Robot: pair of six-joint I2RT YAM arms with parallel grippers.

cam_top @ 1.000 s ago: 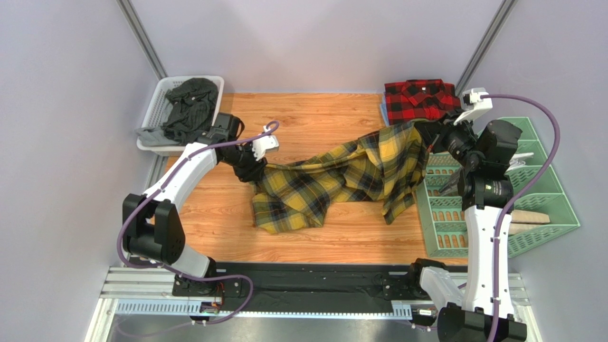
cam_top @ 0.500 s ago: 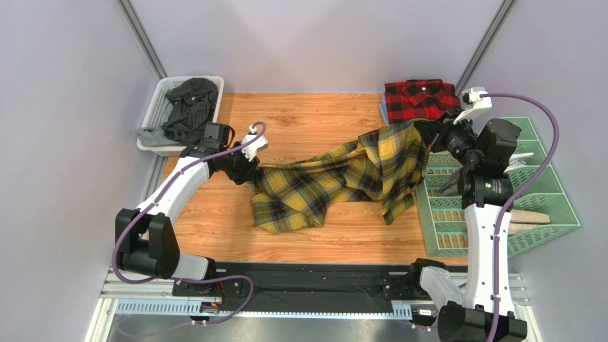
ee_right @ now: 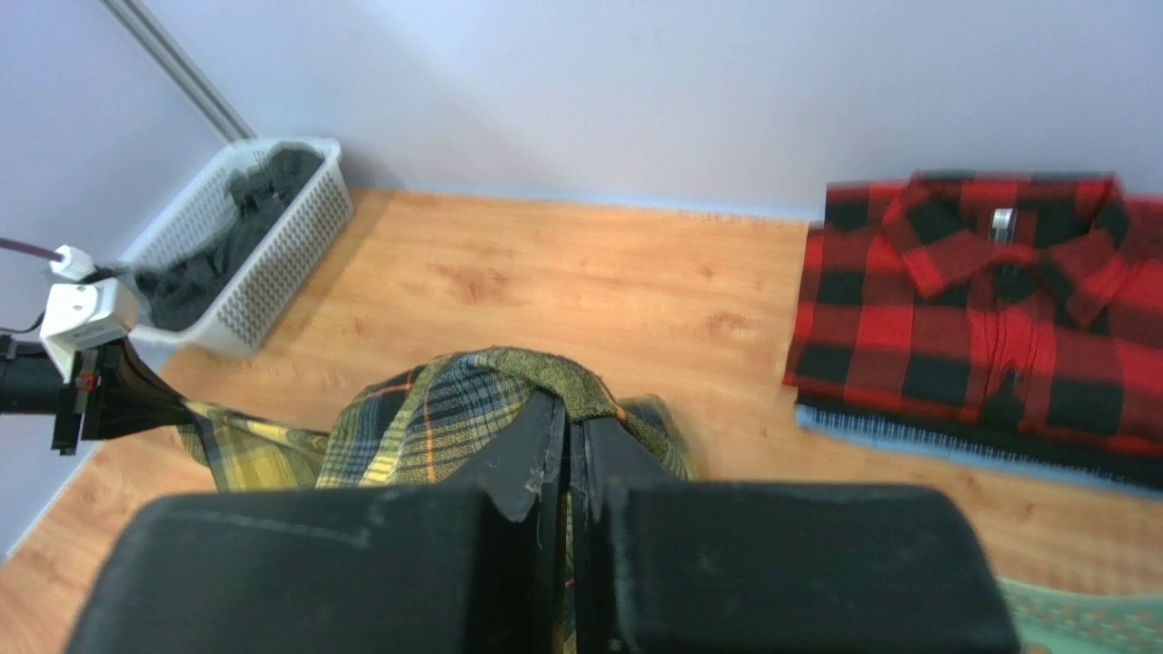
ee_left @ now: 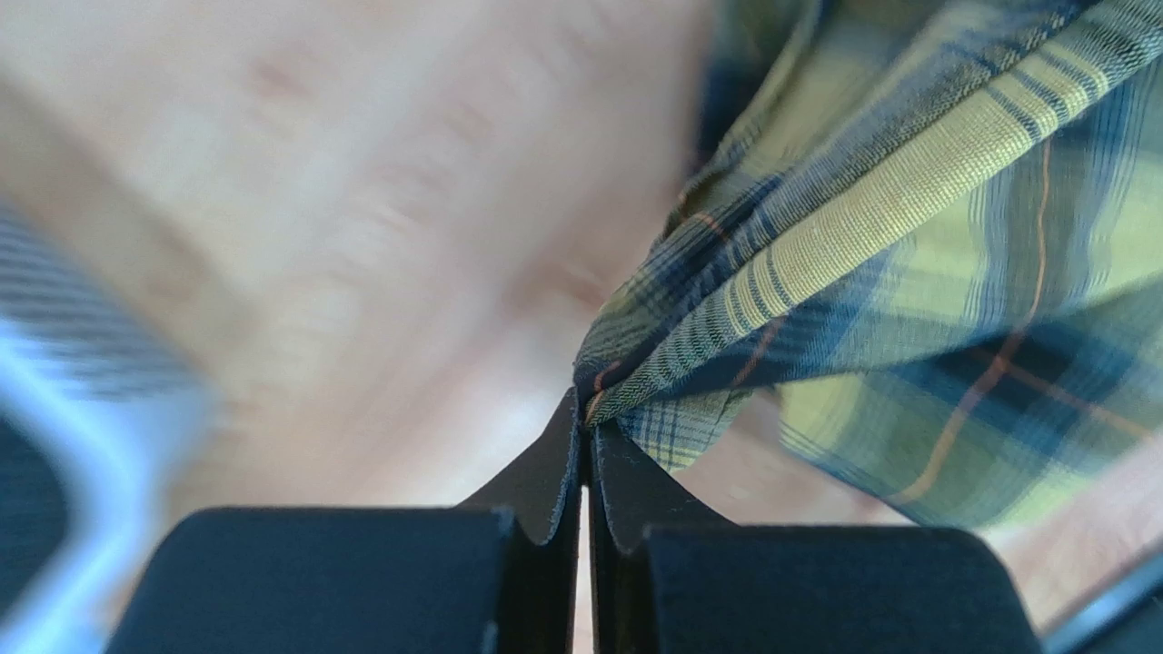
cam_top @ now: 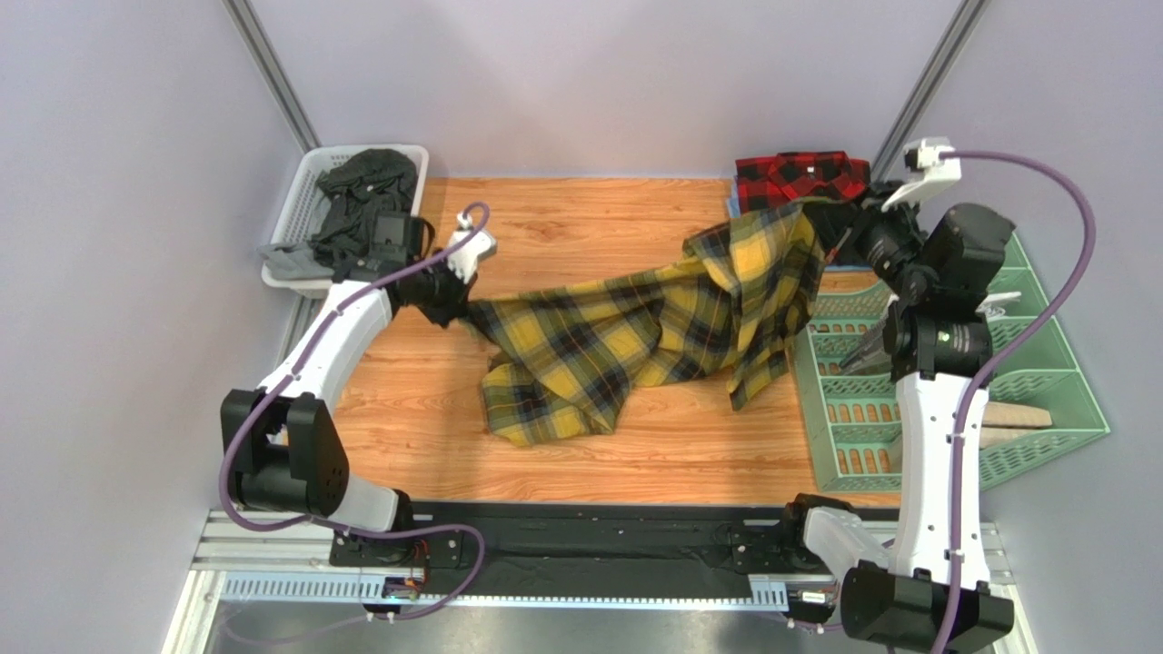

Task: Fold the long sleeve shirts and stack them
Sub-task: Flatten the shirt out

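Left claw (ee_left: pixel 587 413), right claw (ee_right: pixel 567 413), each tight on yellow shirt (cam_top: pixel 642 327)

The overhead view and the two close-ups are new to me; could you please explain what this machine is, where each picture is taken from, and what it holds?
It is two white robot arms bolted at the near edge of a wooden table. The wide picture looks down from above and behind them. The other two come from a camera on each wrist, so black fingers fill the bottom. The left gripper and the right gripper each pinch an edge of the yellow plaid shirt, stretched between them, its lower part on the table. A red plaid shirt lies folded at the far right corner. A white basket of dark clothes stands at the far left, a green tray on the right.
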